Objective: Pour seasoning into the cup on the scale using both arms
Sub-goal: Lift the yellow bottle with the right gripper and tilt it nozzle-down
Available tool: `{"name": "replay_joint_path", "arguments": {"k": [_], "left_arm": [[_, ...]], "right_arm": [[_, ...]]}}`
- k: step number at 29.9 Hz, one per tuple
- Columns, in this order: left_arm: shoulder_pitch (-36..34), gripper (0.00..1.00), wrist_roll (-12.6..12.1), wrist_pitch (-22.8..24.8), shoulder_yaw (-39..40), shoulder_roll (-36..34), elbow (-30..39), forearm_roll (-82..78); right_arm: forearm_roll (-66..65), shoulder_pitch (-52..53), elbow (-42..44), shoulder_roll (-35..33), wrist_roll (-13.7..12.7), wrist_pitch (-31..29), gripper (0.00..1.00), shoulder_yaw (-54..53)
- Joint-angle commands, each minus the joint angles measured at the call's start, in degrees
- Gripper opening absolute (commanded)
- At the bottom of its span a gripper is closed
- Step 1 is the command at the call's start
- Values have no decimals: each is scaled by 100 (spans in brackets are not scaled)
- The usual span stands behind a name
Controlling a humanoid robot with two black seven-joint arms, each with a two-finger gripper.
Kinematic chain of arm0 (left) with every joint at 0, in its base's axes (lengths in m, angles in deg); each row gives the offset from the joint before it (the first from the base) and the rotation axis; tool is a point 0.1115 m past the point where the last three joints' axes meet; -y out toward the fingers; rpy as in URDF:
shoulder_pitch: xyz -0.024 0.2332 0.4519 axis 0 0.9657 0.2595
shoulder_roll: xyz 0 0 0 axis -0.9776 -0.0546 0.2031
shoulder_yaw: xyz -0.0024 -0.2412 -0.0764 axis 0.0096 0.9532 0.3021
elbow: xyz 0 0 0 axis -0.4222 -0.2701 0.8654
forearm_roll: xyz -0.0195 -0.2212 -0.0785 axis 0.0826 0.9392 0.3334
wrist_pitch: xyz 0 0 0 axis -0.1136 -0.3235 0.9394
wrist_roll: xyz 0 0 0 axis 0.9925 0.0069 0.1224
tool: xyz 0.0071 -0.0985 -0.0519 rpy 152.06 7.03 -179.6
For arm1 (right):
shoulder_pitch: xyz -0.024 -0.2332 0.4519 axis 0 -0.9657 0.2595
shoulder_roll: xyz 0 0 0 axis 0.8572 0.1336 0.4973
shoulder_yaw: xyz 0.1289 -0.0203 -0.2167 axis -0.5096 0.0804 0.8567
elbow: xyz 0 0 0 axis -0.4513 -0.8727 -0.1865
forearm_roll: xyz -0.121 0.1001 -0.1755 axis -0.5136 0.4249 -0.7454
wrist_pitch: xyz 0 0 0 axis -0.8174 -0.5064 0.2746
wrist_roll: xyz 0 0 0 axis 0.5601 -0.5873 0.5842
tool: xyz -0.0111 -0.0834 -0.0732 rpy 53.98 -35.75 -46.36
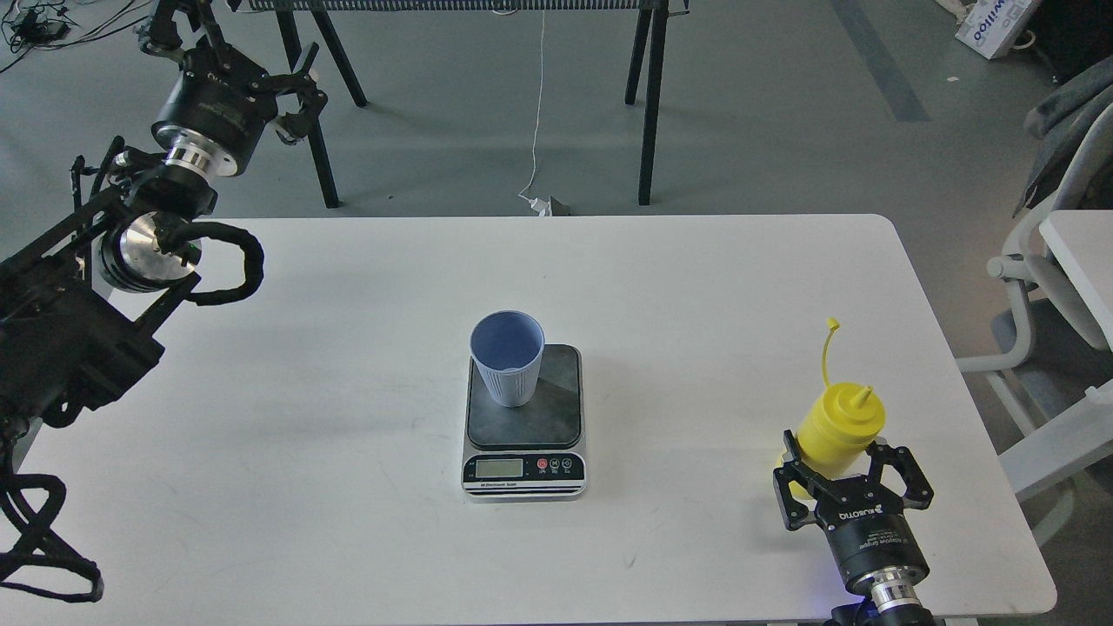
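Observation:
The yellow seasoning bottle (836, 428) stands upright at the table's right front, its tethered cap sticking up. My right gripper (833, 461) is open, its fingers on either side of the bottle's lower body; I cannot tell whether they touch it. The light-blue cup (508, 358) stands empty on the rear left of the scale (524, 419) at the table's middle. My left gripper (296, 91) is open and empty, raised high at the far left, beyond the table's back edge and far from the cup.
The white table (348, 487) ends close to the right of the bottle. Black trestle legs (648, 104) stand on the floor behind the table. A white chair (1043, 287) stands to the right.

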Motion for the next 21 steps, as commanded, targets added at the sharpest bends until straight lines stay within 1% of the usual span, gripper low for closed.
{"name": "replay_joint_path", "arguments": {"k": [1,2,7,9,11,15,17,21], "left_arm": [[-7,100,0,-4,8,0,3,1],[-7,100,8,-4,8,0,3,1],[-7,100,8,-4,16,-26,3,1],[-7,100,8,-4,16,-88,3,1],[-7,100,8,5,16,-123,11,1],[-7,100,17,5,52,-115,11,1],[-7,100,17,5,69,-106,11,1],[-7,100,9,-4,104,-114,38,10]], "right_arm": [[14,106,-54,-12,-20,0,43,85],[14,124,-71,-12,-20,0,38,76],[-4,431,-238,-117,-3,0,34,-90],[-144,589,-396,-458,-11,0,33,-275],[-547,852,-546,-863,-3,0,33,-389],[-1181,1659,-722,-1706,-3,40,33,-399],[-1357,2195,-705,-2137,-11,407,33,-172],[-1664,3504,-459,-2569,-3,875,32,812]]}}
